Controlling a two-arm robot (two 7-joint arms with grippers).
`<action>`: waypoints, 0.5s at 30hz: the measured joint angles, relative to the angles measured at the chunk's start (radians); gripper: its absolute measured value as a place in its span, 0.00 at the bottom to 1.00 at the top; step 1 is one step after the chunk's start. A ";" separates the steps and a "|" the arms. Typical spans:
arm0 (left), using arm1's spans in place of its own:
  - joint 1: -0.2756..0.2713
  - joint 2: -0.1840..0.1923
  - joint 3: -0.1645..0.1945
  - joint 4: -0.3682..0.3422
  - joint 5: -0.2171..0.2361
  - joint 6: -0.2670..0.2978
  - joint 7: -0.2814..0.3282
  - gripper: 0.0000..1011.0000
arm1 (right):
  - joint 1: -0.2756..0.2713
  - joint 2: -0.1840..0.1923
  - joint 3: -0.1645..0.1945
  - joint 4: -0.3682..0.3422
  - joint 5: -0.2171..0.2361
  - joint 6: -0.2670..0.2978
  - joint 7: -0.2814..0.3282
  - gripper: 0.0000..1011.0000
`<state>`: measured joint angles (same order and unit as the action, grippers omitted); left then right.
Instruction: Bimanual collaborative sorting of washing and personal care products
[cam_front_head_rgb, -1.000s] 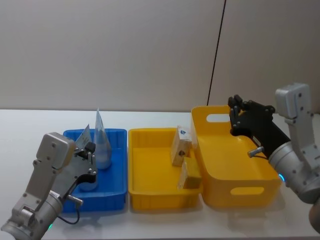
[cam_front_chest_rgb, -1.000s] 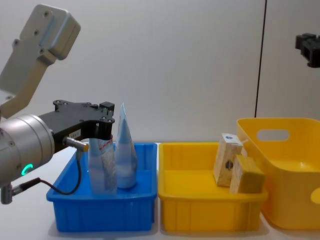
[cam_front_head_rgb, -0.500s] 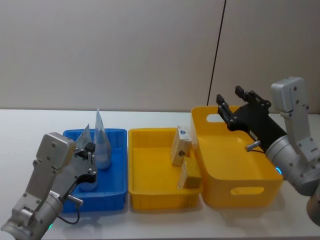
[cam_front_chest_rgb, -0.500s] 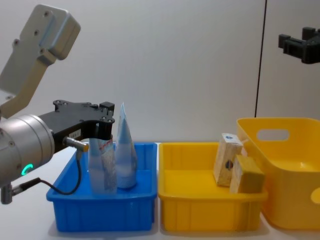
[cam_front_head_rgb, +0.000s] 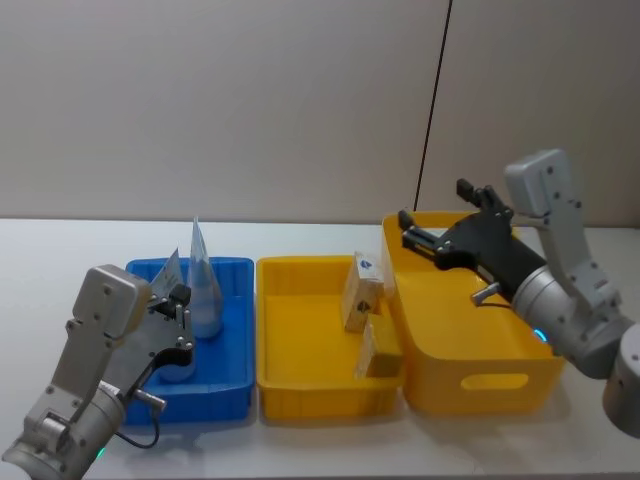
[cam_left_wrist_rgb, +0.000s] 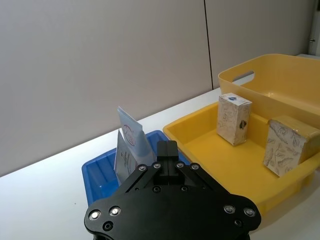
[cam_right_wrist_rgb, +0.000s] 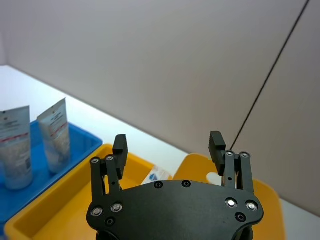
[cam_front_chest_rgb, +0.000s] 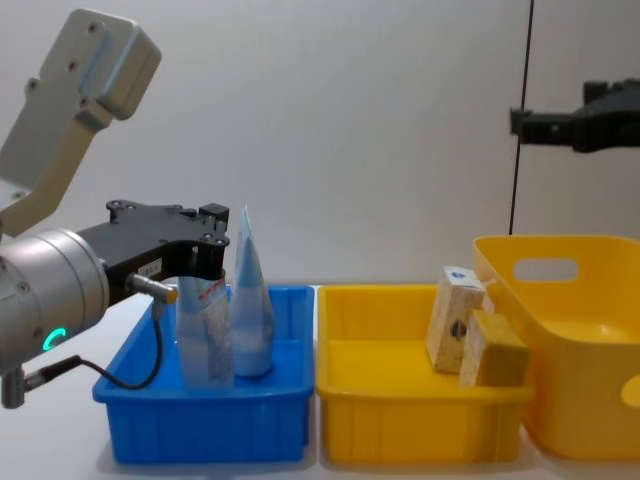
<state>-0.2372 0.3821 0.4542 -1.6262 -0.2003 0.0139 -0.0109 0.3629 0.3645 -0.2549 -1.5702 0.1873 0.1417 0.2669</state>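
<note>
Two pale blue tubes stand in the blue bin (cam_front_head_rgb: 232, 385), both printed with a red stripe (cam_front_chest_rgb: 204, 335). My left gripper (cam_front_head_rgb: 181, 300) hovers over that bin right beside the nearer tube; in the left wrist view its fingers (cam_left_wrist_rgb: 167, 148) are pressed together, with both tubes (cam_left_wrist_rgb: 128, 145) off to one side. Two tan boxes lean in the middle yellow tray (cam_front_head_rgb: 300, 335): a blue-marked one (cam_front_head_rgb: 361, 290) and a plain one (cam_front_head_rgb: 381, 347). My right gripper (cam_front_head_rgb: 432, 205) hangs open high over the big yellow basket's (cam_front_head_rgb: 480, 345) far left corner.
The three containers stand side by side on the white table (cam_front_head_rgb: 60, 250), touching or nearly so. A grey wall with a dark vertical seam (cam_front_head_rgb: 432, 110) runs close behind. Bare table lies left of the blue bin and along the front edge.
My right gripper has swung left from over the basket toward the middle tray, and its fingers have spread apart. The left arm and all products have stayed still.
</note>
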 joint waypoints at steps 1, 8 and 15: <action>0.000 0.000 0.000 0.000 0.000 0.000 0.000 0.00 | 0.012 -0.001 -0.007 0.009 0.001 0.016 0.012 0.98; 0.000 0.000 0.000 0.000 0.000 0.000 0.000 0.00 | 0.048 -0.008 -0.039 0.041 0.017 0.089 0.065 0.99; 0.000 0.000 0.000 0.000 0.000 0.000 0.000 0.00 | 0.046 -0.008 -0.053 0.038 0.056 0.161 0.112 0.99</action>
<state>-0.2372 0.3821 0.4542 -1.6262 -0.2003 0.0139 -0.0109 0.4092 0.3561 -0.3079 -1.5324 0.2431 0.3028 0.3791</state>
